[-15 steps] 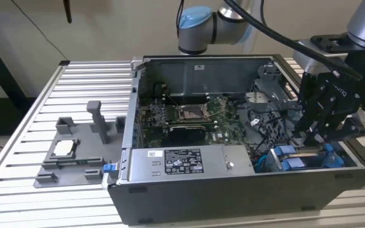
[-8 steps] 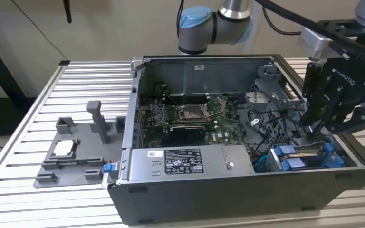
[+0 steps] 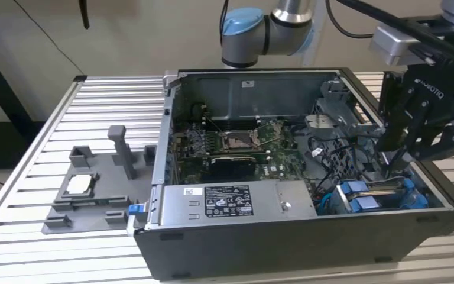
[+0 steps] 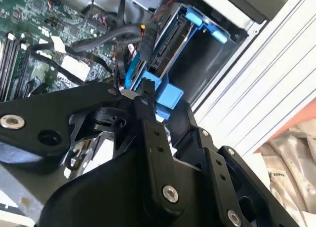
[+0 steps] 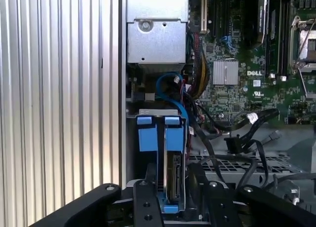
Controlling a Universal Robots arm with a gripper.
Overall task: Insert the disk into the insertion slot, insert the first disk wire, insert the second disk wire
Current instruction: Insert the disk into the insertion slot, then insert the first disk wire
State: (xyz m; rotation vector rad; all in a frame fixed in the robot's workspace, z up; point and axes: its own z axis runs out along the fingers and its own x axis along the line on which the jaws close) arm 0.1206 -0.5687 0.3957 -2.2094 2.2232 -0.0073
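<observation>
The disk (image 5: 174, 180) stands on edge in the drive bay at a corner of the open computer case (image 3: 290, 242). Its silver-grey metal side is framed by a bright blue carrier with 2 blue end tabs (image 5: 150, 133) side by side at the far end. In the exterior view it sits low at the case's right end (image 3: 383, 189), under the gripper (image 3: 392, 160), which is still above the bay. In the first wrist view the gripper (image 5: 172, 200) is over the carrier's near end. The grey power supply (image 3: 227, 201) has a white printed label, too small to read. On one side the bay runs tight along the case wall, with the slatted table (image 5: 59, 89) beyond. On the other side, black cables (image 5: 232, 128) crowd close beside the carrier, in front of the green motherboard (image 5: 237, 54).
</observation>
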